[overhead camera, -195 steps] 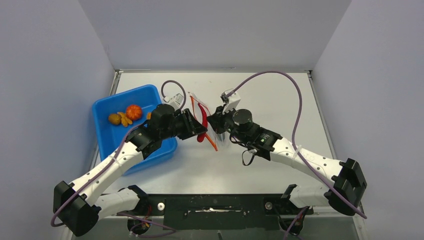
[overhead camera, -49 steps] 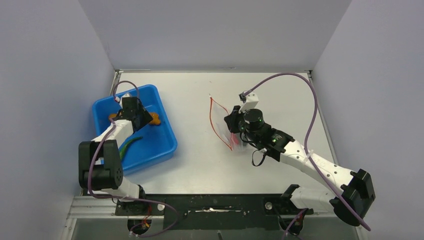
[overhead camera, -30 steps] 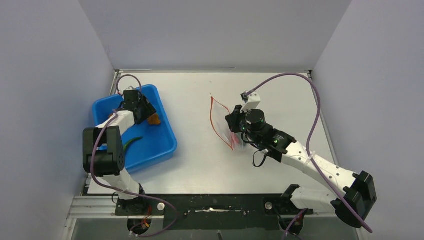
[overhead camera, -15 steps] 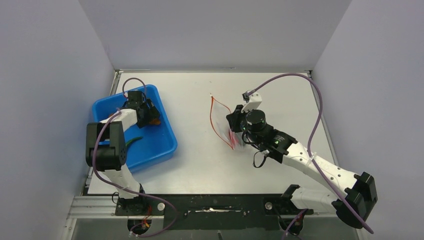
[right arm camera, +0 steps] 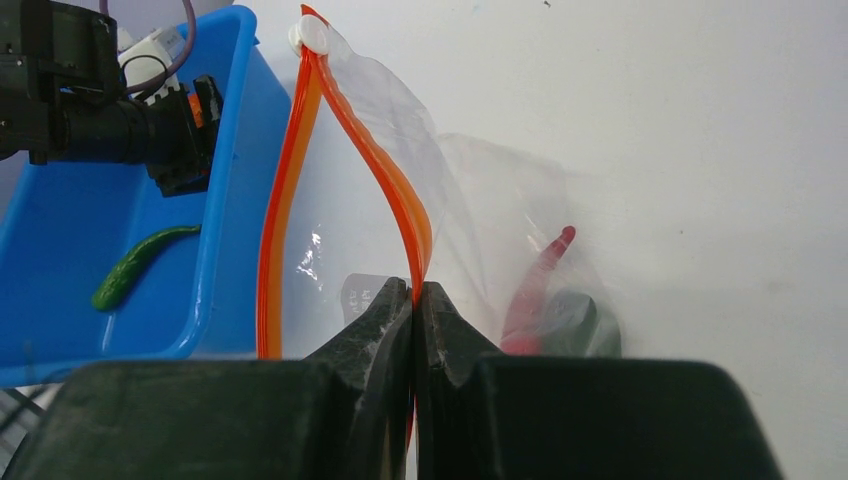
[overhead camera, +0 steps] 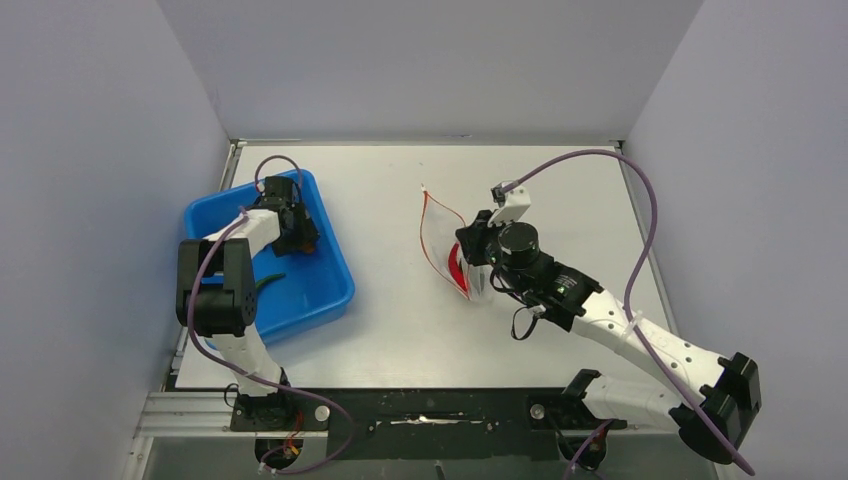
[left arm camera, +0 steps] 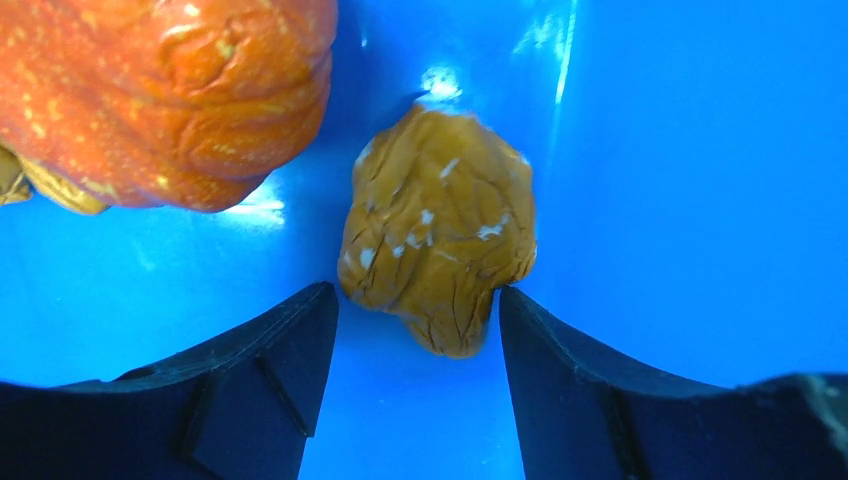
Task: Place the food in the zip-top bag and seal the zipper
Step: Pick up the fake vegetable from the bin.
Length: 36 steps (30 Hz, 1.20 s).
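Inside the blue tray (overhead camera: 330, 300), my left gripper (overhead camera: 297, 238) is open. In the left wrist view its fingertips (left arm camera: 415, 300) straddle the lower end of a yellow-brown lump (left arm camera: 435, 225); the right finger touches it. The orange round fruit (left arm camera: 170, 90) lies just left of the lump. My right gripper (right arm camera: 413, 290) is shut on one orange zipper (right arm camera: 390, 180) strip of the clear zip-top bag (right arm camera: 470, 200). The bag's mouth gapes toward the tray. A slim red chili (right arm camera: 535, 285) and a dark green piece (right arm camera: 575, 320) lie inside the bag.
A thin green chili (right arm camera: 135, 265) lies on the tray floor near its front. The zipper's white slider (right arm camera: 310, 35) sits at the far end of the bag's mouth. The tray wall (right arm camera: 225, 200) stands close beside the bag's mouth.
The left gripper, once at the bag with the red chili, has edged across the tray onto the lump. The right arm has shifted the bag slightly right; the chili now shows inside.
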Tool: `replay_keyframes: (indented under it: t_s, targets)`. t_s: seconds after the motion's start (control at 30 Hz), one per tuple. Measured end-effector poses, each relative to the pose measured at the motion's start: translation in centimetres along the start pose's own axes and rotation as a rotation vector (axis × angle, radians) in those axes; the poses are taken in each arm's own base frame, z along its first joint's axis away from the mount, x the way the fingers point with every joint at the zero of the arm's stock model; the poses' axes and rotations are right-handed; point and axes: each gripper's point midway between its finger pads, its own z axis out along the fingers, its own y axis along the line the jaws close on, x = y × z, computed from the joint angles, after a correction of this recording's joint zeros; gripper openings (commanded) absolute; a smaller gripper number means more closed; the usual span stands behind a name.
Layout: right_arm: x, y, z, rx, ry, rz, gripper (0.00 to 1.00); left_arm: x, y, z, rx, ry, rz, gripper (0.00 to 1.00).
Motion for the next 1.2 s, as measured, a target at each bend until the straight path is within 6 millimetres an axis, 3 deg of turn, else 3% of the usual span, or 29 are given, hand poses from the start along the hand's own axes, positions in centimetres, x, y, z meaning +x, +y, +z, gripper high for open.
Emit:
replay_keyframes:
  t_s: [0.23,0.57,0.77,1.07,1.2]
  targets:
    - [-0.4,-0.1,-0.3,0.003,-0.013,0.009,0.0,0.7,1.3,-0.3,-0.055,0.024,0.043,0.59]
    - [-0.2,0.3,-0.4,-0.001,-0.01,0.02,0.0,0.3,1.0,-0.5,-0.027,0.014,0.085,0.65]
    - [-0.2,0.2,-0.5,0.002,-0.01,0.02,0.0,0.2,0.5,-0.5,0.005,0.013,0.093,0.53]
    - [-0.1,0.3,-0.5,0.001,-0.01,0.021,0.0,0.3,0.4,-0.5,0.013,0.018,0.09,0.45]
    - [-0.1,0.3,-0.5,0.001,-0.011,0.021,0.0,0.4,0.1,-0.5,0.016,0.019,0.089,0.36]
